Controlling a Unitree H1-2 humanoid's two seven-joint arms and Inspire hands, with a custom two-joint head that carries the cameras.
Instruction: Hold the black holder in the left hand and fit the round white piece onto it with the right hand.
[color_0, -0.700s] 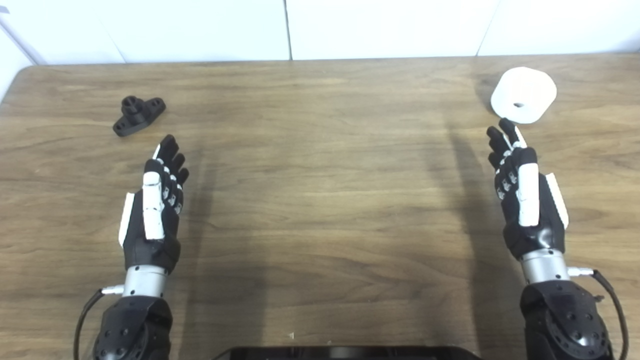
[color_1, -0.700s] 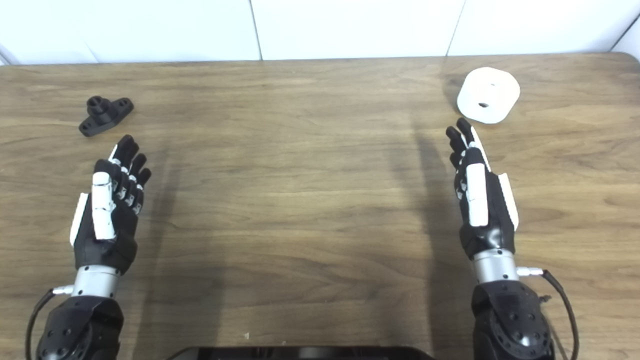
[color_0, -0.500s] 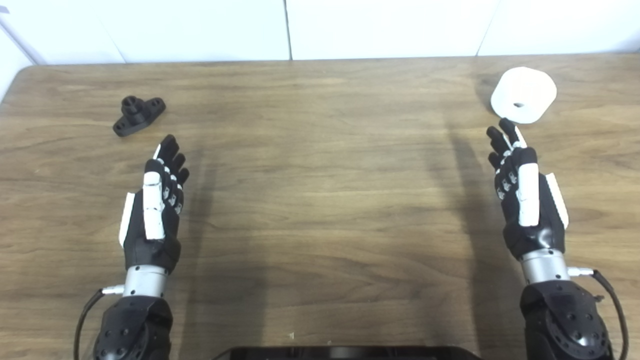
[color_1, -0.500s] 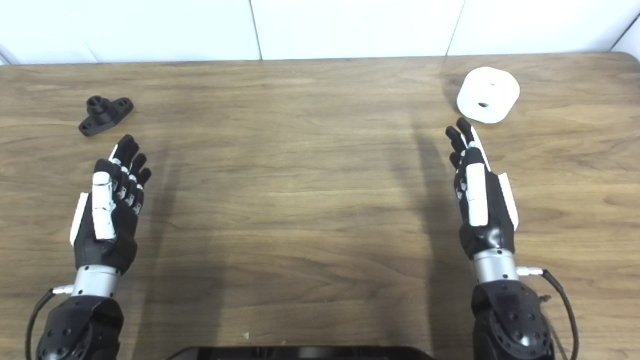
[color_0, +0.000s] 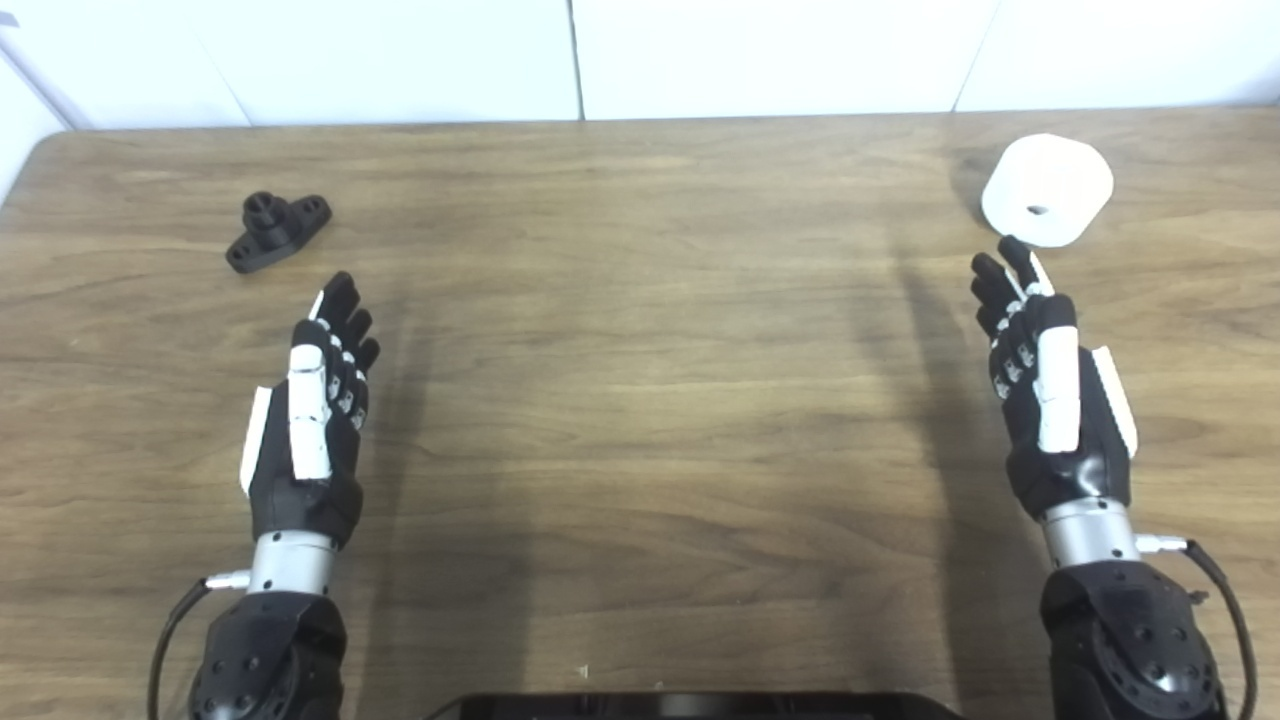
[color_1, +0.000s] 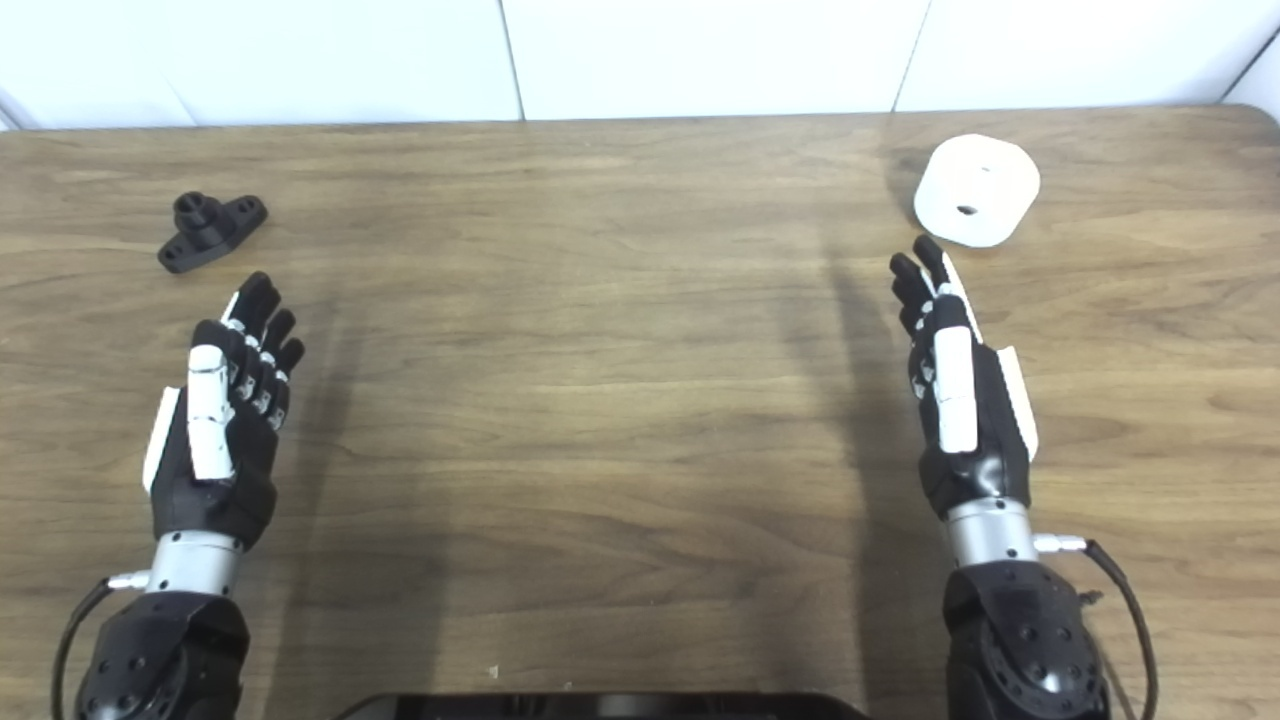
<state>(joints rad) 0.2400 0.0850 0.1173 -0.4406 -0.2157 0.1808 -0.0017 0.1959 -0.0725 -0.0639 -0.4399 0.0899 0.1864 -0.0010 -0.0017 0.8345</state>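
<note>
Black holder (color_0: 277, 230): small flat base with a short round post standing up from its middle, a hole at each end, lying askew on the far left, ahead of me.

Round white piece (color_0: 1047, 189): thick disc, small dark hole in its face, tilted toward me, far right.

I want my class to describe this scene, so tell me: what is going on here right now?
Nothing is being handled yet. The robot's left hand and right hand are both open and empty above the wooden table. The black holder lies on the table at the far left, just beyond the left hand. The round white piece lies at the far right, just past the right hand's fingertips. Neither part is touched, so the fitting has not begun.
</note>
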